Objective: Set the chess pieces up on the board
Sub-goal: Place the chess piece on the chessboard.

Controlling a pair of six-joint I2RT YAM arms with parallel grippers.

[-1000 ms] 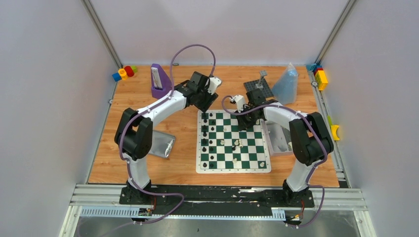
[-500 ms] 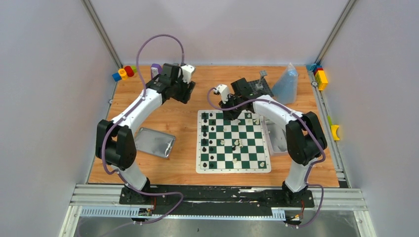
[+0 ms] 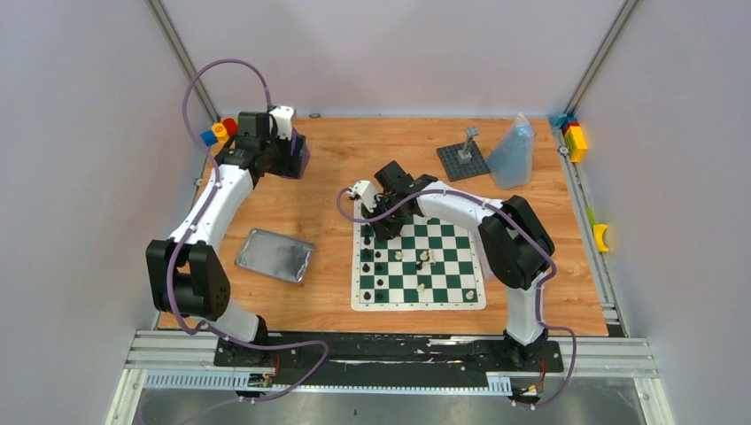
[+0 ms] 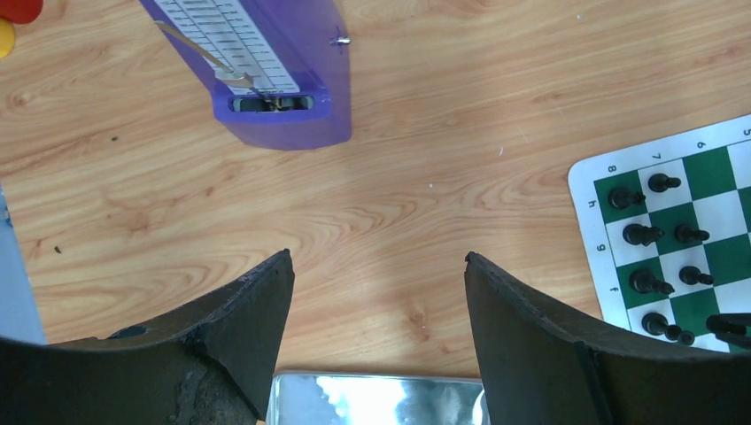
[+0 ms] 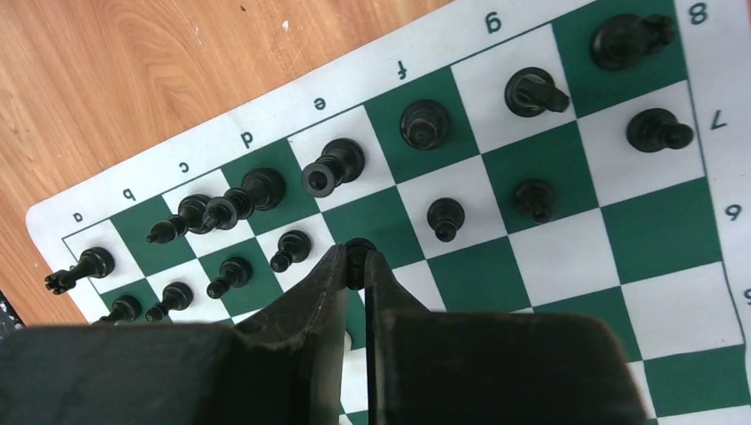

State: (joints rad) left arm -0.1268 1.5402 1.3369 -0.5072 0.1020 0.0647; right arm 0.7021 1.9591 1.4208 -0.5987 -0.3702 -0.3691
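Observation:
The green and white board point(image 3: 418, 304) lies at the table's middle, and its corner shows in the left wrist view point(image 4: 586, 205). Black pieces point(image 3: 370, 257) stand in its left columns. A few white pieces point(image 3: 423, 262) lie near its middle. My right gripper point(image 3: 383, 228) is over the board's far left part. In its wrist view the gripper point(image 5: 357, 261) is shut on a black piece point(image 5: 359, 247), just above the squares and next to rows of black pieces point(image 5: 425, 122). My left gripper point(image 4: 378, 261) is open and empty over bare wood, at the far left of the table point(image 3: 285, 161).
A purple metronome point(image 4: 266, 71) stands just beyond my left gripper. A silver tin point(image 3: 274, 255) lies left of the board. A grey studded plate point(image 3: 462, 159) and a clear bag point(image 3: 512, 152) sit at the back right. Coloured blocks point(image 3: 221, 131) are in the far corners.
My left arm has swung left and back, away from the board toward the far left corner. My right gripper has moved left along the board's far edge to the black pieces.

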